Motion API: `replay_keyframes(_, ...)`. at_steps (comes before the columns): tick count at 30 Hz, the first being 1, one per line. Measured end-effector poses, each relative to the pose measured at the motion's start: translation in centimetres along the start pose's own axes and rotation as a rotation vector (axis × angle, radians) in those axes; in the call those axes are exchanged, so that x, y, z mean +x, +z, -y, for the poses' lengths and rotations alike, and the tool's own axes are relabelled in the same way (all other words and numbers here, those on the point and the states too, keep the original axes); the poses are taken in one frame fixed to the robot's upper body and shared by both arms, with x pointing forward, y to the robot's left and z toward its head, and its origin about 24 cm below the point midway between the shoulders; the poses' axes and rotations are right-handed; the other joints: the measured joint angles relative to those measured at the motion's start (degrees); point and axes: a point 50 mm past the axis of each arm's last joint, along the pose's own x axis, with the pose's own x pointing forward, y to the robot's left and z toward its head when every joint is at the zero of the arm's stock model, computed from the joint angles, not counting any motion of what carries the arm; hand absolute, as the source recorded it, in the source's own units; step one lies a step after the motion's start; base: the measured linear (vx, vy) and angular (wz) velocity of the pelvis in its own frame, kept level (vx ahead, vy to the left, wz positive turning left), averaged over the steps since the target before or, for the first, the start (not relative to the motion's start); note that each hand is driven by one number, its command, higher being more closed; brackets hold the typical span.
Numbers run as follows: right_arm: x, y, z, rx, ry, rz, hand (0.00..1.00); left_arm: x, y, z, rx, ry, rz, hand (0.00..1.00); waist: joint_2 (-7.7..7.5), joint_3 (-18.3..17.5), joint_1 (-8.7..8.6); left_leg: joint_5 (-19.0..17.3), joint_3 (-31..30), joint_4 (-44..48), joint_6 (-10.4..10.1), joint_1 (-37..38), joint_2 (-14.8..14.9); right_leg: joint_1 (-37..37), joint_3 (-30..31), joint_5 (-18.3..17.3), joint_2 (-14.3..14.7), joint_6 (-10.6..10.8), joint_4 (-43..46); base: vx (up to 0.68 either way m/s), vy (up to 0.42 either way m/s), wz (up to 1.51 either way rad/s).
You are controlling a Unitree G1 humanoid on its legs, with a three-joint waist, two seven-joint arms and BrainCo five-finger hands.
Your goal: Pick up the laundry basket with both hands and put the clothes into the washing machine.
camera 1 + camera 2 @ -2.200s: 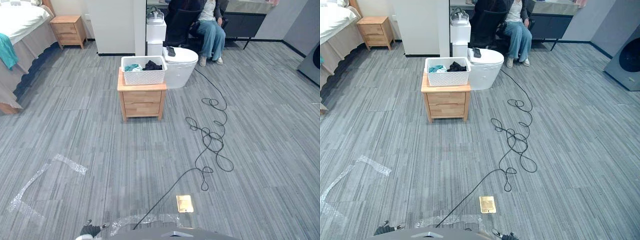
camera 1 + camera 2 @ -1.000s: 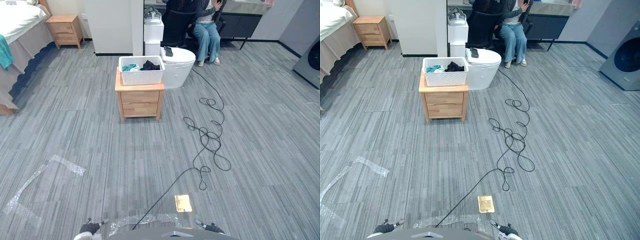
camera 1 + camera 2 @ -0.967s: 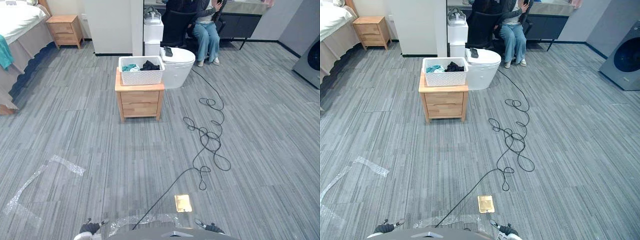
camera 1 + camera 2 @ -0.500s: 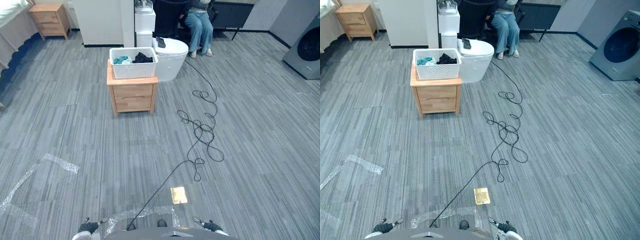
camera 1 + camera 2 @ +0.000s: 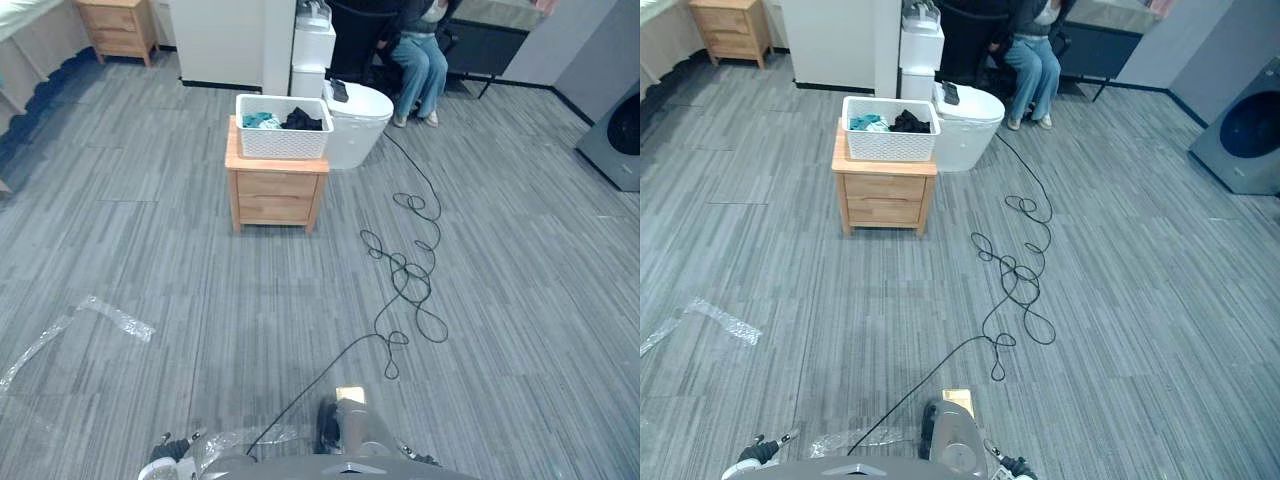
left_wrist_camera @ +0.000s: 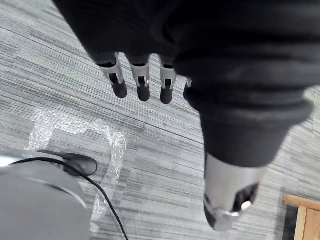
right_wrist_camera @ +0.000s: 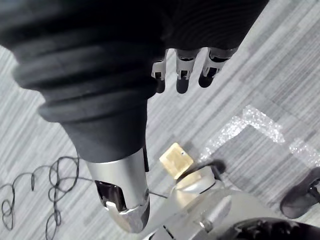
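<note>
Laundry basket (image 5: 283, 140) of teal and black clothes (image 5: 303, 121) sits atop wooden nightstand (image 5: 276, 190), white toilet (image 5: 358, 128) just beside it, seated person (image 5: 418, 60) behind, washing machine (image 5: 1248, 125) well off to its right. Left hand (image 6: 142, 80) and right hand (image 7: 182, 75) hang with fingers straight, empty.

Both head views look from standing height forward and down across the grey floor (image 5: 150, 230). They sit side by side, so they share nearly everything: the laundry basket (image 5: 283, 126) on its wooden surface (image 5: 274, 195) well ahead, the seated person (image 5: 420, 60) beyond it, and the brass floor plate (image 5: 958, 401) close below. The right eye takes in more of the washing machine (image 5: 1250, 135) at the far right. The left wrist view looks down along the left hand (image 6: 150, 30), its fingers (image 6: 142, 82) very near the lens, to clear tape (image 6: 112, 145) on the floor. The right wrist view looks down past the right hand (image 7: 100, 60) to the same brass plate.
</note>
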Motion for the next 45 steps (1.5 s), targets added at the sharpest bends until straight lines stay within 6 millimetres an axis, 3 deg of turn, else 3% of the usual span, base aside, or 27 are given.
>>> replay_keyframes(3,0.0,-0.4,0.3,0.027,-0.016,-0.025,0.0,-0.1,-0.3,0.4,-0.066,0.001,-0.011,0.0,0.27,-0.13,-0.3,-4.78,-0.31,0.44,-2.8,3.18,2.56,0.43,0.89,4.14,0.81,-1.17,-4.57,0.6,-0.295,0.17)
replay_keyframes(4,0.1,0.3,0.6,0.03,-0.02,-0.003,0.0,-0.2,-1.0,0.9,-0.1,-0.003,-0.035,0.0,2.6,-0.92,-0.92,-5.9,-0.4,2.13,-4.65,4.05,6.9,0.37,-0.86,4.45,3.87,-4.96,-0.82,0.65,-0.284,0.33)
replay_keyframes(6,0.2,1.0,0.1,0.031,-0.011,0.02,0.0,-0.3,-0.8,1.9,-0.117,-0.034,-0.033,0.0,3.22,-1.01,-0.97,-4.35,-0.23,9.15,-5.25,1.41,8.81,0.29,-2.45,2.17,4.28,-5.93,3.17,0.58,-0.279,0.26)
replay_keyframes(7,0.2,1.4,0.2,0.035,-0.009,0.032,0.0,-0.4,-0.8,2.4,-0.127,-0.049,-0.033,0.0,3.47,-1.05,-1.01,-2.69,-0.41,16.0,-5.24,-0.92,9.49,1.28,-3.12,1.14,4.34,-4.5,4.58,0.49,-0.289,0.25)
replay_keyframes(9,0.2,2.3,-0.7,0.017,0.021,0.076,0.0,-0.3,-0.2,2.4,-0.163,-0.043,-0.01,0.0,4.08,-1.01,-0.71,8.16,-1.68,43.83,-6.17,-11.3,12.35,8.11,-3.98,-3.15,5.58,-4.52,3.38,0.68,-0.332,0.1)
replay_keyframes(11,0.3,3.4,-2.3,-0.01,0.069,0.115,0.0,-0.3,0.2,2.7,-0.198,-0.05,0.002,0.0,4.87,-0.64,0.53,8.39,-1.71,61.1,-7.2,-18.57,14.18,14.73,-2.47,-3.67,7.66,-4.52,0.12,0.7,-0.255,-0.44)
replay_keyframes(13,0.1,4.2,-3.9,-0.037,0.112,0.147,0.0,-0.4,0.9,2.9,-0.237,-0.049,0.034,0.0,4.17,-0.05,1.92,5.2,-0.01,67.21,-6.5,-23.48,14.23,21.39,-0.08,-3.67,8.36,-4.51,-4.53,0.5,-0.113,-0.55)
replay_keyframes(14,0.0,4.9,-5.2,-0.062,0.131,0.176,0.0,-0.4,1.4,3.1,-0.257,-0.049,0.058,0.0,4.44,-0.11,2.74,2.02,2.26,65.52,-6.39,-27.88,14.16,25.3,2.94,-3.71,8.51,-4.53,-7.84,0.34,-0.014,-0.55)
replay_keyframes(17,-0.2,6.1,-7.6,-0.071,0.181,0.207,0.0,-0.4,2.0,3.1,-0.273,-0.047,0.091,0.0,4.27,0.29,4.29,-1.04,5.53,52.07,-5.95,-32.58,14.15,28.75,7.13,-4.9,6.94,-3.04,-10.44,0.46,0.142,-0.93)
replay_keyframes(18,-0.4,6.1,-8.4,-0.068,0.201,0.212,0.0,-0.4,2.1,2.6,-0.287,-0.025,0.099,0.0,3.62,0.57,4.66,-0.34,6.3,38.42,-5.08,-32.63,14.38,31.18,8.27,-7.02,4.8,-1.67,-11.23,0.41,0.237,-0.84)
replay_keyframes(19,-0.5,6.1,-8.7,-0.075,0.209,0.214,0.0,-0.4,1.9,2.5,-0.292,-0.015,0.096,0.0,3.39,0.44,4.87,0.36,6.69,33.11,-4.54,-31.91,14.12,31.77,8.09,-8.26,3.66,-1.08,-11.34,0.41,0.279,-1.12)
replay_keyframes(20,-0.5,6.0,-8.8,-0.087,0.214,0.214,0.0,-0.5,1.0,2.1,-0.316,0.009,0.074,0.0,3.75,0.05,4.79,2.01,7.72,25.4,-4.09,-29.0,11.77,32.8,8.79,-10.86,2.17,-0.26,-11.12,0.43,0.389,-1.01)
replay_keyframes(21,-0.5,5.4,-8.4,-0.085,0.206,0.2,0.0,-0.6,0.0,1.3,-0.326,0.035,0.046,0.0,4.03,-0.67,4.47,6.79,7.11,22.65,-3.12,-28.31,9.48,32.97,10.4,-13.16,1.56,0.56,-10.44,0.37,0.382,-0.88)
replay_keyframes(22,-0.5,4.5,-8.1,-0.079,0.196,0.172,0.0,-0.4,0.2,0.8,-0.33,0.047,0.049,0.0,3.12,-0.69,4.58,4.81,7.86,23.85,-3.33,-28.54,8.16,32.73,11.03,-14.13,0.58,-0.05,-9.66,0.58,0.492,-0.14)
replay_keyframes(23,-0.3,2.8,-7.0,-0.093,0.166,0.107,0.0,-0.3,0.6,0.4,-0.3,0.059,0.056,0.0,0.67,-1.55,4.03,2.08,9.33,24.43,-2.64,-28.6,6.98,32.0,11.43,-13.0,-0.81,-0.88,-7.83,0.51,0.353,0.2)
replay_keyframes(24,-0.2,2.8,-6.6,-0.093,0.156,0.105,0.0,-0.2,0.7,0.2,-0.294,0.063,0.053,0.0,0.25,-1.75,4.3,1.99,10.22,24.41,-1.86,-27.6,6.65,31.74,11.87,-11.4,-1.44,-0.57,-6.68,0.61,0.398,0.18)
replay_keyframes(27,0.1,1.8,-4.5,-0.115,0.1,0.066,0.0,-0.3,-0.9,-0.8,-0.28,0.09,-0.008,0.0,0.04,-2.3,4.29,-0.04,12.43,26.75,1.91,-22.79,3.11,31.25,16.19,-6.39,-3.71,-0.08,4.25,0.52,0.331,0.04)
replay_keyframes(28,0.2,1.6,-3.8,-0.085,0.076,0.05,0.0,-0.3,-0.9,-0.8,-0.243,0.085,-0.006,0.0,0.43,-3.39,3.8,-1.39,11.64,25.4,3.5,-20.73,0.98,27.14,17.85,-4.32,-4.45,0.59,15.04,0.38,0.226,0.29)
replay_keyframes(31,0.3,1.4,-2.8,-0.059,0.051,0.038,0.0,0.0,0.6,-0.7,-0.168,0.058,0.037,0.0,0.15,-3.46,2.52,-3.41,10.76,19.86,3.66,-15.81,-2.24,17.03,18.89,-1.57,-4.47,2.27,36.86,0.29,0.137,0.27)
replay_keyframes(34,0.4,2.3,-2.2,-0.065,0.043,0.065,0.0,0.0,0.7,-0.4,-0.105,0.039,0.041,0.0,2.07,-2.34,2.22,-2.8,11.6,13.76,2.65,-7.39,-1.92,13.14,10.89,-7.85,-4.82,1.72,39.46,0.23,0.043,-0.29)
replay_keyframes(36,0.3,3.2,-3.2,-0.109,0.082,0.107,0.0,0.1,1.2,-0.1,-0.075,0.018,0.058,0.0,2.91,-2.31,1.67,-1.87,12.15,9.6,1.19,-4.1,0.05,10.35,4.87,-13.46,-3.26,1.43,29.56,0.12,-0.035,-0.16)
replay_keyframes(37,0.3,3.3,-3.5,-0.117,0.089,0.113,0.0,0.1,1.4,0.1,-0.075,0.013,0.065,0.0,2.97,-2.34,1.57,-1.65,12.22,8.94,0.83,-3.8,0.75,9.67,4.81,-13.89,-2.26,1.41,25.21,0.12,-0.128,-0.05)
replay_keyframes(38,0.3,3.5,-3.8,-0.136,0.102,0.12,0.0,0.1,1.9,0.5,-0.074,0.001,0.075,0.0,2.95,-2.36,1.17,-1.09,12.1,7.9,-0.12,-3.54,1.89,8.73,5.1,-13.23,-0.8,1.57,15.48,0.14,-0.192,0.07)
replay_keyframes(39,0.2,3.4,-4.1,-0.154,0.113,0.12,0.0,0.2,2.0,0.6,-0.063,-0.005,0.079,0.0,2.45,-2.61,1.01,-0.36,11.43,6.77,-1.39,-3.44,2.16,8.72,6.49,-8.62,0.03,1.5,5.29,0.2,-0.264,0.17)
replay_keyframes(41,0.1,2.9,-4.4,-0.149,0.12,0.108,0.0,0.1,1.9,1.1,-0.061,-0.016,0.073,0.0,0.24,-3.01,0.7,-0.3,10.1,5.8,-3.34,-2.65,1.9,8.33,9.24,0.5,-0.14,1.72,1.33,0.26,-0.339,0.28)
replay_keyframes(42,0.1,3.3,-4.5,-0.168,0.121,0.124,0.0,-0.1,1.2,2.2,-0.077,-0.037,0.054,0.0,1.77,-2.76,0.53,0.91,9.35,5.04,-5.25,-2.26,3.59,9.07,7.96,0.37,0.91,1.07,1.32,0.18,-0.261,0.27)
replay_keyframes(45,0.2,4.5,-4.1,-0.185,0.11,0.167,0.0,-0.5,0.6,4.3,-0.114,-0.077,0.038,0.0,4.43,-3.2,0.51,2.46,7.2,3.38,-7.06,-2.57,6.46,11.02,4.36,-0.05,3.64,-0.57,-1.92,0.18,-0.273,0.39)
